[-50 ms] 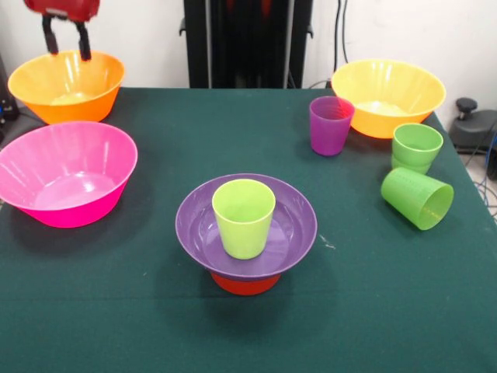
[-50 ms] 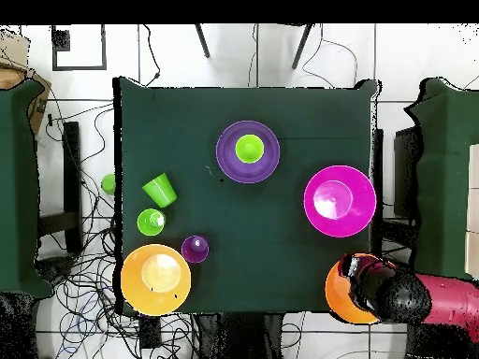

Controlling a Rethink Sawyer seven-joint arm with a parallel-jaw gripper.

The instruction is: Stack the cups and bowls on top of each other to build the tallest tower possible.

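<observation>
The tower stands mid-table: a small red bowl (image 1: 245, 284) upside down, the purple bowl (image 1: 192, 225) (image 2: 227, 154) on it, and a yellow-green cup (image 1: 244, 217) (image 2: 249, 148) upright inside. My gripper (image 1: 66, 45) hangs open and holds nothing, just above an orange-yellow bowl (image 1: 46, 105) at the far left corner. In the overhead view the arm (image 2: 398, 297) covers part of that bowl (image 2: 333, 292). A big pink bowl (image 1: 31, 167) (image 2: 365, 201) sits in front of it. A purple cup (image 1: 330, 126) (image 2: 195, 249), a second orange-yellow bowl (image 1: 388, 116) (image 2: 131, 279) and two green cups are on the right.
One green cup (image 1: 416, 148) (image 2: 151, 222) stands upright; the other (image 1: 418, 198) (image 2: 160, 190) lies on its side near the table's right edge. A small green object (image 2: 108, 183) shows just beyond that edge in the overhead view. Cables lie on the floor around the table.
</observation>
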